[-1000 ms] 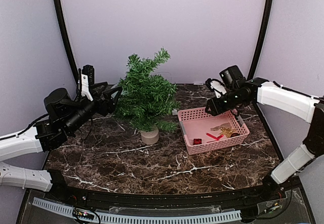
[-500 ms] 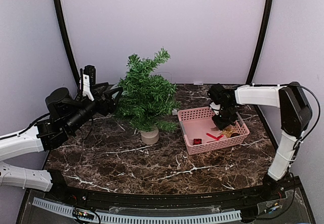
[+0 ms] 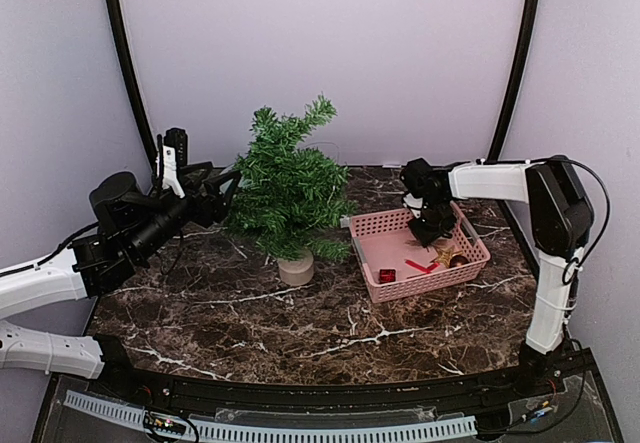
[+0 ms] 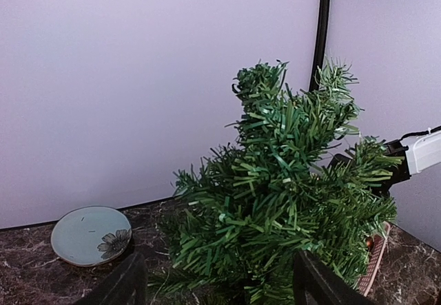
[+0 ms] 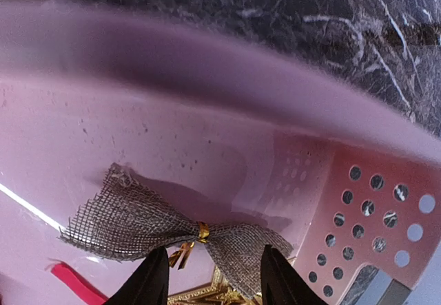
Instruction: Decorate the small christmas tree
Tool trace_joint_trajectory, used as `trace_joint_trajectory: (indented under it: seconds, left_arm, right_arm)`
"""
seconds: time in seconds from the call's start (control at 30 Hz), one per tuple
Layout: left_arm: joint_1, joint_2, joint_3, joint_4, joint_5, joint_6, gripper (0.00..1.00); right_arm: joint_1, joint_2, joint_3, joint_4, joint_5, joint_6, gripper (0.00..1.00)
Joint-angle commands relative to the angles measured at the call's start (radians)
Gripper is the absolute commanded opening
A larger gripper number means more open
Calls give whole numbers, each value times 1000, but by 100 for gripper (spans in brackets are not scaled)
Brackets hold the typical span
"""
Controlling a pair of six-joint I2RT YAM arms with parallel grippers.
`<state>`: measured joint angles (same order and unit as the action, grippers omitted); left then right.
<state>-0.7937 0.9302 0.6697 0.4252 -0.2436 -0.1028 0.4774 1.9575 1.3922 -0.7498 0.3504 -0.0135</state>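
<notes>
Left claw (image 3: 222, 193) stands wide open against the left flank of the small christmas tree (image 3: 290, 188), with branches just beyond its fingertips, probably to steady it. The tree stands upright on its tan base, centre-left on the counter (image 3: 250, 313). Just to its right is the pink basket (image 3: 420, 285), where the right claw (image 5: 210, 274) hangs half open and empty over a burlap bow (image 5: 131, 222), likely the next ornament.
</notes>
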Motion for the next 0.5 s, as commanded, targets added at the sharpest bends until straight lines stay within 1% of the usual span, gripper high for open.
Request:
trace_joint_trajectory:
  seconds: [0.0,0.13,0.4,0.47]
  left_arm:
    - [11,4,-8,32,14,-9,74]
    - [15,1,-10,30,16,-11,74]
    - [19,2,-12,29,22,-11,74]
    - [20,3,-12,30,24,-12,74]
  right_arm:
    - [-7,18,50,33,-40,1,46]
    - [-11,-24,33,55,-91,-8,52]
    - [-24,-99,-24,56,-204,-56,46]
    - [-38,-101,-30,63,-205,-64,45]
